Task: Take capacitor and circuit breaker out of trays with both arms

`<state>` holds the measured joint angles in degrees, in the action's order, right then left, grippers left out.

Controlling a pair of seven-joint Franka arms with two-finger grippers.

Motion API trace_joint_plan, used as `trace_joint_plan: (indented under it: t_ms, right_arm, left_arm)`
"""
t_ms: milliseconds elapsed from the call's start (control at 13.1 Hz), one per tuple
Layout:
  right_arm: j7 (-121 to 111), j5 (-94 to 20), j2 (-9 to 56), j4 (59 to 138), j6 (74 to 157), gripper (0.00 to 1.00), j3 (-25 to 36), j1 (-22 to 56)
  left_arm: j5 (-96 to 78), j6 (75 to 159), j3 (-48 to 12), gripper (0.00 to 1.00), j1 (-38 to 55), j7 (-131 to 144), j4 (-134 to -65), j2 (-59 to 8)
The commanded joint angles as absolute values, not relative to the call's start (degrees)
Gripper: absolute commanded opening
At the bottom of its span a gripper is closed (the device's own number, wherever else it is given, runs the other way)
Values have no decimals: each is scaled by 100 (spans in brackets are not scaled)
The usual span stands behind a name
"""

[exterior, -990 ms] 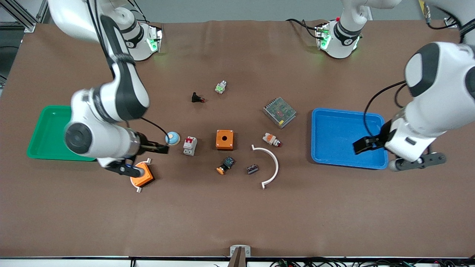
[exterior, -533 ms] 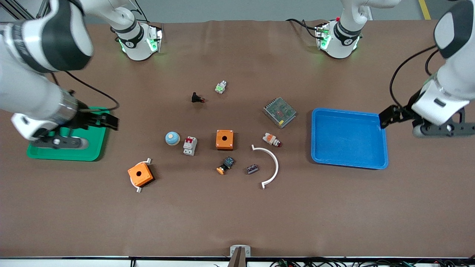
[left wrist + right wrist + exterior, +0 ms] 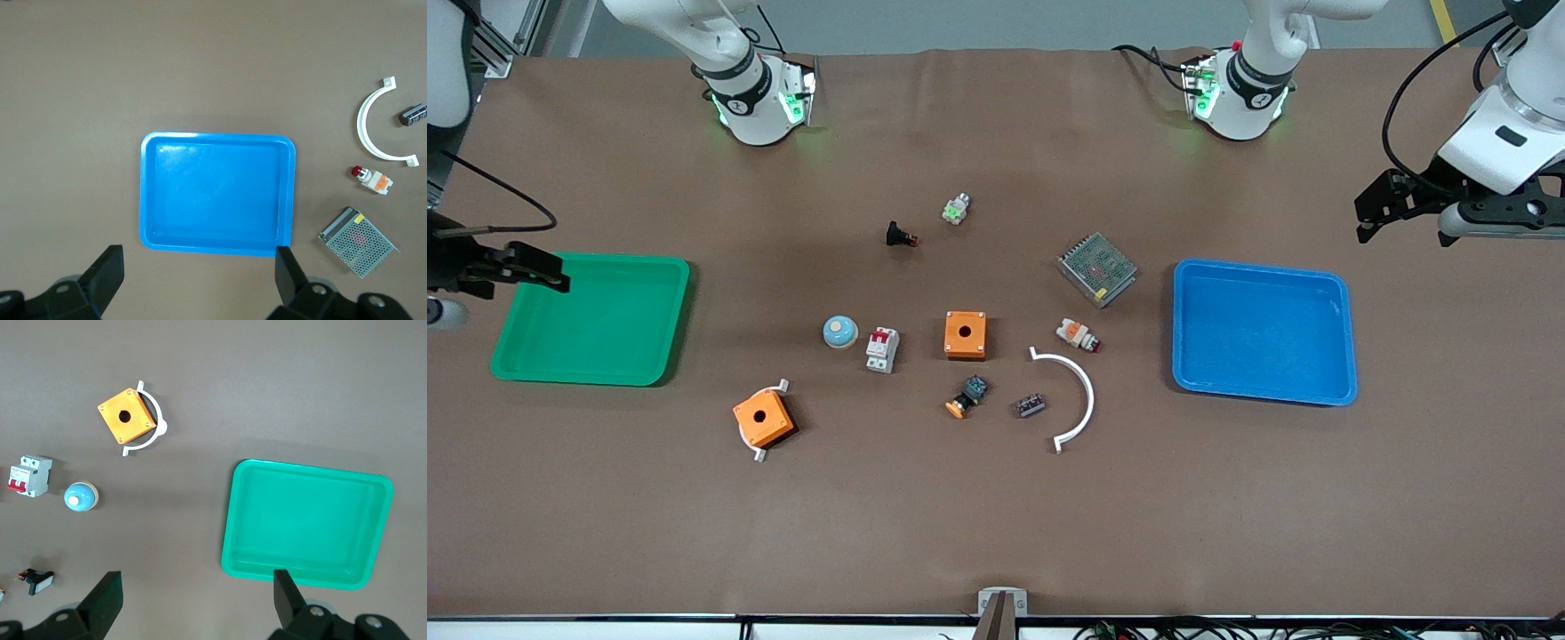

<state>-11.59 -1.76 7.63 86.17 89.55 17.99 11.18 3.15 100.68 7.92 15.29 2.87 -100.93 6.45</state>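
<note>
The capacitor [image 3: 1032, 405], a tiny dark block, lies on the table beside a white curved strip [image 3: 1082, 391]; it also shows in the left wrist view [image 3: 412, 115]. The breaker [image 3: 882, 348], white-grey with red levers, lies between a blue dome button [image 3: 840, 332] and an orange box [image 3: 965, 334]; it also shows in the right wrist view [image 3: 28, 475]. My left gripper [image 3: 1368, 213] is open and empty, high up beside the blue tray [image 3: 1263, 395]. My right gripper [image 3: 556, 271] is open and empty, high over the green tray's [image 3: 587, 378] outer edge. In the wrist views, the left gripper [image 3: 199, 267] and the right gripper [image 3: 197, 590] hold nothing.
A second orange box [image 3: 763, 421] on a white bracket lies nearer the front camera. A metal mesh unit [image 3: 1097, 268], a white-orange-red connector [image 3: 1078, 335], a black button part with orange cap [image 3: 967, 396], a black part with red tip [image 3: 900, 236] and a small green-white part [image 3: 955, 210] lie around the middle.
Both arms have swung up and outward from the middle toward the table's ends. The right gripper left the breaker's side, and the left gripper left the blue tray. No object moved.
</note>
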Motion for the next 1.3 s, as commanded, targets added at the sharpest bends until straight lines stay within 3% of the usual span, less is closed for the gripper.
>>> trace_joint_plan:
  t_ms: [0, 305, 533, 762, 1219]
  right_arm:
    - [-1187, -18, 326, 8789, 8798, 100, 1688, 1081]
    - [-1160, -26, 53, 9097, 8886, 100, 1548, 976]
    - [-1160, -35, -17, 9114, 8833, 100, 723, 90]
    - [-1160, -79, -192, 9307, 8877, 100, 309, -430]
    - [-1160, -123, -316, 9369, 8877, 100, 316, -413]
  left_arm:
    - [413, 9651, 791, 100, 1521, 167, -9239, 115]
    - [378, 9606, 852, 100, 1494, 141, -8763, -176]
    - [-34, 9624, 888, 100, 1415, 264, -8754, -255]
    - [-26, 9624, 896, 100, 1397, 264, -8745, -255]
    - [18, 9624, 896, 100, 1415, 272, -8543, -404]
